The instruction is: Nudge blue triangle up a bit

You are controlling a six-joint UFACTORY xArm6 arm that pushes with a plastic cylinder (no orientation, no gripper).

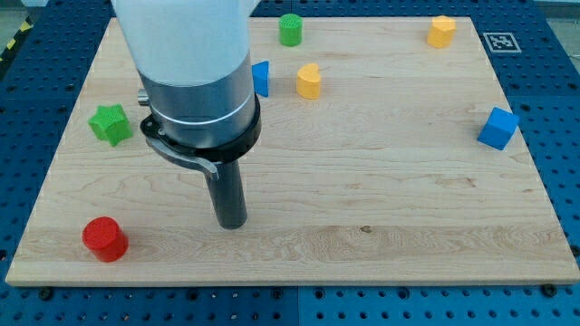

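The blue triangle (262,78) lies near the view's top centre, partly hidden behind the arm's grey body; its right part shows. My tip (232,224) rests on the board well below it, toward the view's bottom. A yellow heart-shaped block (309,81) sits just right of the blue triangle.
A green cylinder (290,29) stands at the top centre. A yellow block (441,32) is at the top right. A blue cube (498,128) sits near the right edge. A green star-shaped block (111,123) is at the left. A red cylinder (105,239) is at the bottom left.
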